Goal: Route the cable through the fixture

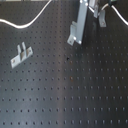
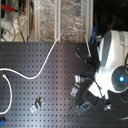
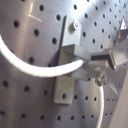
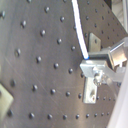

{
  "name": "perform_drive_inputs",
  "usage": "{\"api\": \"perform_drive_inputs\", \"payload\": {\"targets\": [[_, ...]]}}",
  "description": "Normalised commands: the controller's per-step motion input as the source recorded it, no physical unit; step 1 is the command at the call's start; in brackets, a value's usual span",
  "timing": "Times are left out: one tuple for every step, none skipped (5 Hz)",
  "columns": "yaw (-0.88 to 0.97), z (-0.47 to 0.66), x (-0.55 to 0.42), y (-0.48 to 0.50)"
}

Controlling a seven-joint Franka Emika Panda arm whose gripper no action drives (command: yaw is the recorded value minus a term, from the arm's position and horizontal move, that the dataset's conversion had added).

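Note:
The cable [image 3: 25,62] is a thin white cord. In the first wrist view it curves across the perforated board to the gripper [image 3: 90,67], which is shut on it. A second stretch of cable [image 3: 102,105] hangs past the fingers. The held part lies right in front of the fixture [image 3: 64,75], an upright metal clip bolted to the board. The second wrist view shows the cable [image 4: 79,27] running into the gripper [image 4: 94,67], with the clip [image 4: 91,92] just behind. In the second exterior view the cable [image 2: 45,65] sweeps over the board's left half.
A second metal clip [image 1: 20,54] stands at the first exterior view's left, and a third clip [image 1: 102,20] near the arm's metal fingers [image 1: 77,27]. The white arm [image 2: 112,62] covers the second exterior view's right. Clear bins [image 2: 60,17] lie beyond the board.

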Motion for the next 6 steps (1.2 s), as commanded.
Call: {"api": "perform_drive_inputs", "payload": {"targets": [[0.39, -0.02, -0.301, -0.108], [0.01, -0.01, -0.024, 0.020], [0.00, 0.00, -0.067, -0.074], [0.00, 0.00, -0.162, -0.066], [-0.08, -0.01, -0.235, -0.001], [0.00, -0.09, -0.300, 0.035]]}}
